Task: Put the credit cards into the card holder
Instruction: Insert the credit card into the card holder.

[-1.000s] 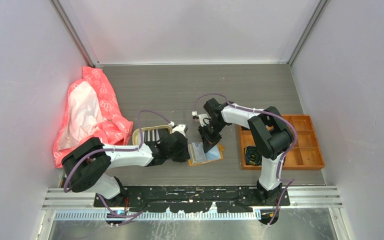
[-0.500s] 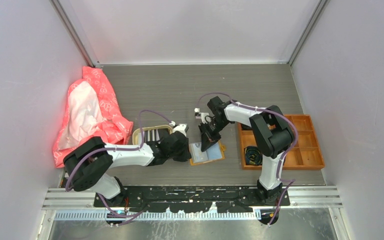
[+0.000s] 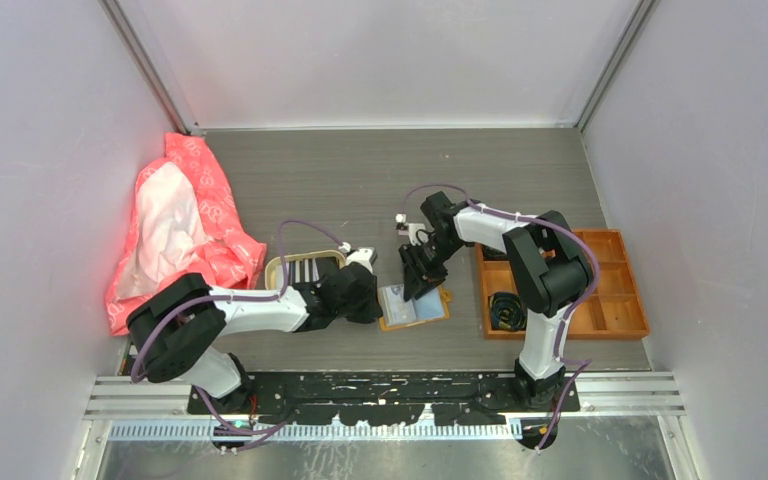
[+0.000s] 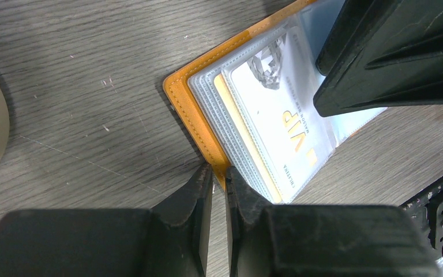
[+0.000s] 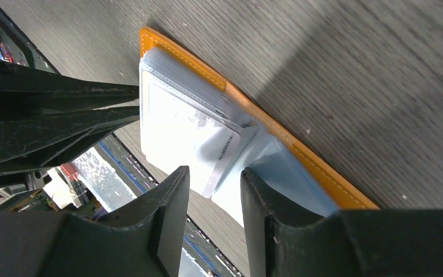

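The mustard-orange card holder (image 3: 417,306) lies open on the table between the arms. My left gripper (image 4: 218,170) is shut on its orange left edge (image 4: 187,101). A pale "VIP" credit card (image 4: 277,109) sits in the clear sleeves. My right gripper (image 5: 213,173) hovers over the holder (image 5: 300,153) with its jaws apart. The corner of a white credit card (image 5: 179,127), partly in a sleeve, lies between the jaws and touches neither. More credit cards (image 3: 308,268), dark and striped, lie in the beige tray.
The beige tray (image 3: 272,270) sits just behind my left gripper (image 3: 363,298). An orange compartmented box (image 3: 615,290) stands to the right of my right arm. A pink and white bag (image 3: 175,225) lies at the far left.
My right gripper has opened and let go of the white card, and has shifted slightly to the right. The left gripper keeps its hold on the holder's edge.
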You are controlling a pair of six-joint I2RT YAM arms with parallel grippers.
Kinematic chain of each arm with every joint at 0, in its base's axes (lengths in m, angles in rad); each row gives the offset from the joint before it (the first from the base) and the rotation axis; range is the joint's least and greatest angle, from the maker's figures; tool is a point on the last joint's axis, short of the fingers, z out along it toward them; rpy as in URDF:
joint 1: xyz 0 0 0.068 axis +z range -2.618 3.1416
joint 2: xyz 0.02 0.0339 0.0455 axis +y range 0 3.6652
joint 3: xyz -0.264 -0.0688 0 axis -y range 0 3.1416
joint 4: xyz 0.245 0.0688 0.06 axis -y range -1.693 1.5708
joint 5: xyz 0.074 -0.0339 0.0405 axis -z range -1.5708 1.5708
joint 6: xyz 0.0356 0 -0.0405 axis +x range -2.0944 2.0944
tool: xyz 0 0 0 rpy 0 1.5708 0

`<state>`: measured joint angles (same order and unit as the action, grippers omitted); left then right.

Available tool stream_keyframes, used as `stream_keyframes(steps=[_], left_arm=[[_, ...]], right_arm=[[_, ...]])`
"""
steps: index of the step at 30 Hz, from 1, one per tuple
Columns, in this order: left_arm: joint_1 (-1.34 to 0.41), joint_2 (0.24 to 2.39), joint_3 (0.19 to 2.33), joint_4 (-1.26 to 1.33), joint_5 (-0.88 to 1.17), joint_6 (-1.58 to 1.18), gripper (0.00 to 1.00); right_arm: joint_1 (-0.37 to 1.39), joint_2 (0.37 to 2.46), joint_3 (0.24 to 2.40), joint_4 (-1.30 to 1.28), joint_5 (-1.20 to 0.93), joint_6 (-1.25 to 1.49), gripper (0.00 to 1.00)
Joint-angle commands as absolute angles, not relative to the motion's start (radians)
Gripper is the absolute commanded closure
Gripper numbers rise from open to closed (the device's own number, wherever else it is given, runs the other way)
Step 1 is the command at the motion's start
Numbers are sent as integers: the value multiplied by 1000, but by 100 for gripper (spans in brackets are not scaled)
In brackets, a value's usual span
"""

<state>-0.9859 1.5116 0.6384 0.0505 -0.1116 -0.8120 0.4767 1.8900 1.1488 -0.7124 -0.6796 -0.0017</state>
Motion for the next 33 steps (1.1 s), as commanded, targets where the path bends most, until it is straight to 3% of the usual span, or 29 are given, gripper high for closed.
stream_keyframes(steps=[1, 18, 33], left_arm=[[-983, 1520, 648, 15, -107, -808, 84], [-978, 1531, 661, 15, -97, -804, 84], [-963, 1369, 675, -145, -139, -749, 80]], right_arm=[[485, 1878, 1149, -709, -658, 8, 56], [534, 1883, 1141, -662, -842, 73, 69], [454, 1761, 1197, -774, -755, -118, 59]])
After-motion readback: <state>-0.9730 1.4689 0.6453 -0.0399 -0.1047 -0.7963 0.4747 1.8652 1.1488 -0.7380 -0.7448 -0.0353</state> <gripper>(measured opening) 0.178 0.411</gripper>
